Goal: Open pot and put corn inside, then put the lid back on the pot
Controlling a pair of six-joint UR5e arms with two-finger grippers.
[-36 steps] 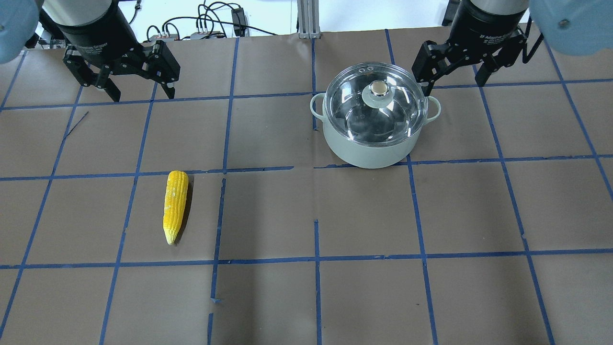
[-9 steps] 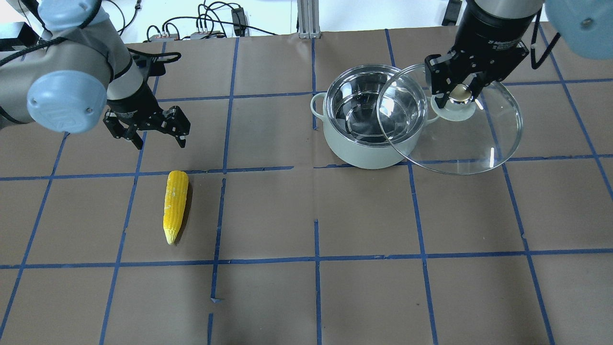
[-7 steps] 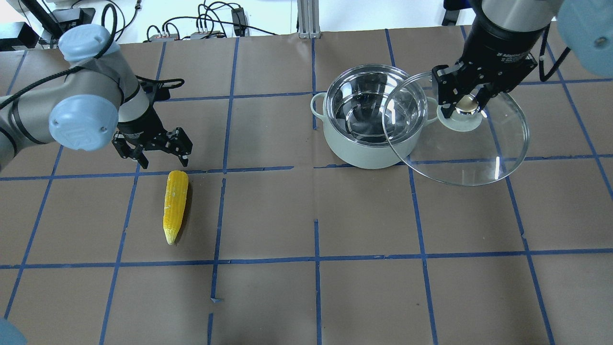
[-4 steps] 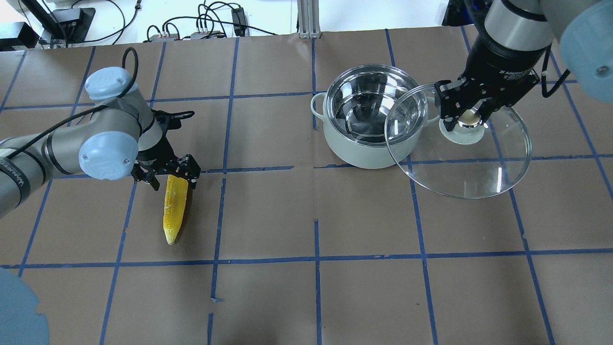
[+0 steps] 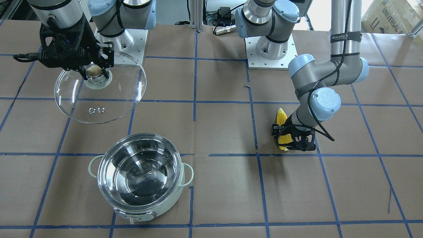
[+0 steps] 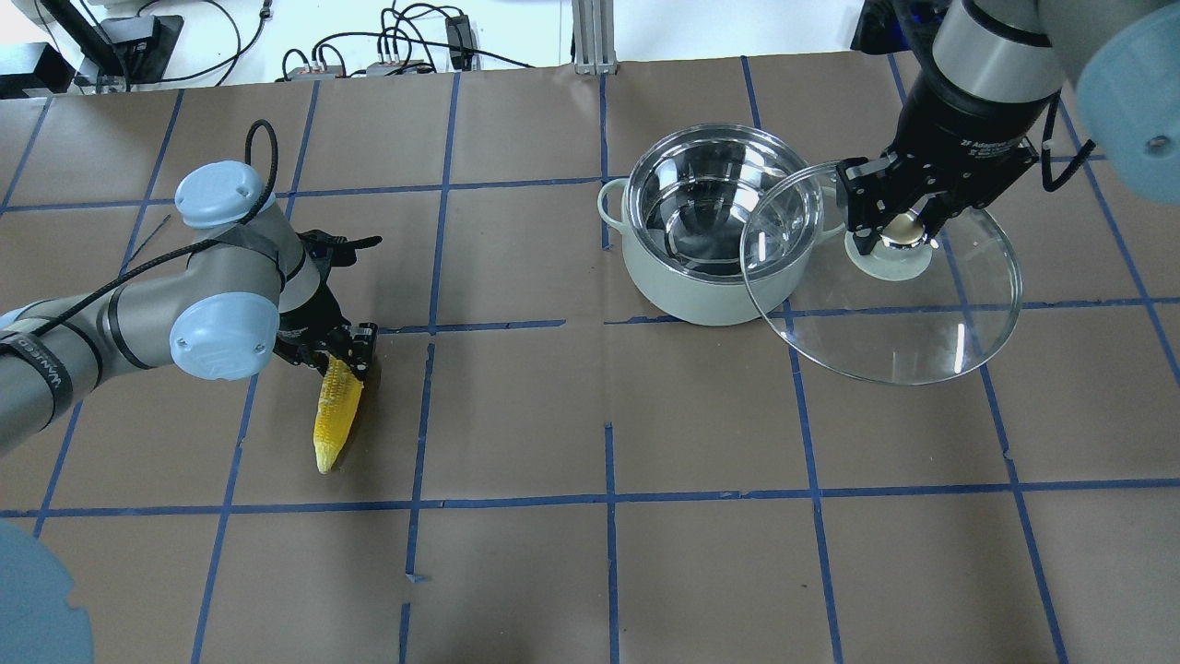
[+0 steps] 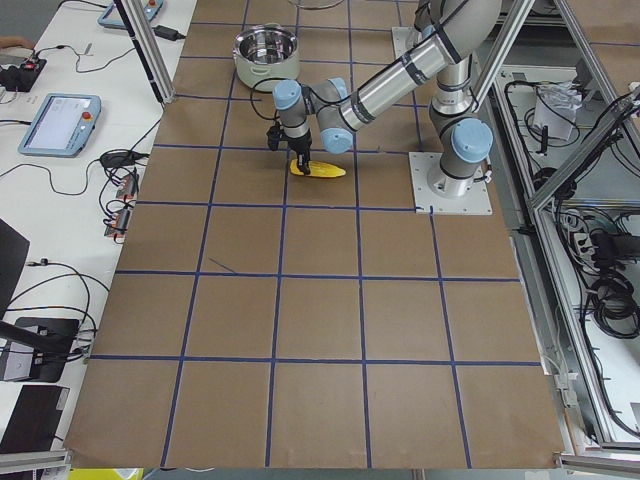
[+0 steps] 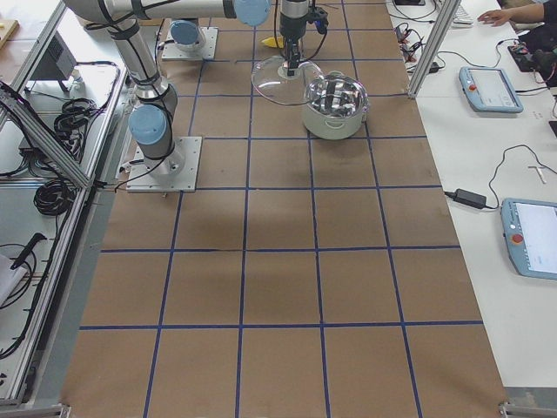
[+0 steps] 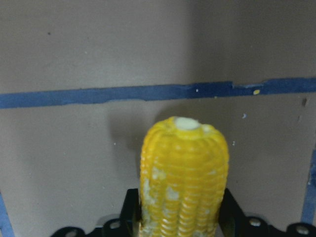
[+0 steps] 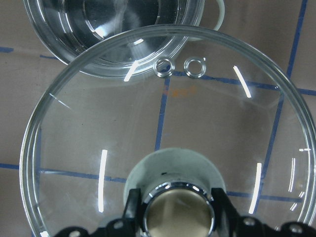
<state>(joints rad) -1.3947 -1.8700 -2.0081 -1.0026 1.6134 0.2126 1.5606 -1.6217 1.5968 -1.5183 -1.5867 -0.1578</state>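
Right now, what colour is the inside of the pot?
Shiny silver; the pot shows it best in the front-facing view.

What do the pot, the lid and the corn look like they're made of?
The pot: likely steel, mirror-shiny inside; the pale mint matte outside looks enamelled or painted.
The lid: clear glass, since the taped table shows through it.
The corn: probably moulded plastic, with uniform bright yellow, slightly glossy kernels.

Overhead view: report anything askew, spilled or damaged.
Nothing spilled or broken. The round clear glass lid is off the pale mint pot, held by the right gripper. Only flaw: a blue tape line breaks off raggedly.
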